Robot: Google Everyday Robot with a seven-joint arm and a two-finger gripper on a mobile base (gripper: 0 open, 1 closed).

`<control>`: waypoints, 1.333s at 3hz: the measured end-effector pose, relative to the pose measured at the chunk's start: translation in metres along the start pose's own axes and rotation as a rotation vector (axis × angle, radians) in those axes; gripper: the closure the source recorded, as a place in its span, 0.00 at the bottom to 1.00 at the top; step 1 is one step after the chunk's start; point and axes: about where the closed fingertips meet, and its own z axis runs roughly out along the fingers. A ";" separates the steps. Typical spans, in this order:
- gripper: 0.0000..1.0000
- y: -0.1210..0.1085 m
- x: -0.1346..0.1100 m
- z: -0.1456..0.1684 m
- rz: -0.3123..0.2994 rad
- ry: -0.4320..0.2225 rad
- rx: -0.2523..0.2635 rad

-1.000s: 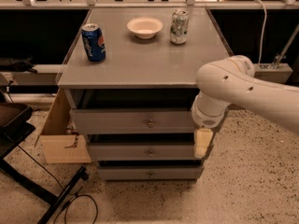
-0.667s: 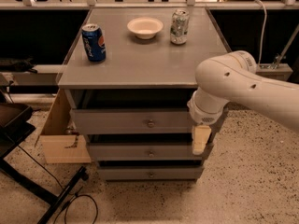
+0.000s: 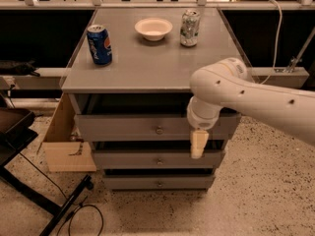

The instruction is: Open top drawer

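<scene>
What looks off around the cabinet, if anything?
Nothing spilled or damaged. Blue can, silver can and bowl sit upright on the cabinet top. Only oddity: gripper hangs low, right of the knob on the top drawer, off it.

White arm (image 3: 256, 100), smooth glossy shell, fat tube shape, small dark dots along it, probably recessed screws. Bulbous rounded joint (image 3: 219, 77), then a short white cylindrical wrist (image 3: 202, 116). The gripper (image 3: 197, 149) is cream-yellow and blocky, at 4 o'clock from frame centre, under the wrist.
</scene>
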 end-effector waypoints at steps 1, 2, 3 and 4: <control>0.03 -0.018 -0.003 0.032 0.054 0.034 -0.006; 0.27 -0.032 -0.005 0.041 0.078 0.055 0.001; 0.58 -0.020 0.008 0.032 0.122 0.084 -0.023; 0.81 -0.024 0.007 0.032 0.122 0.084 -0.023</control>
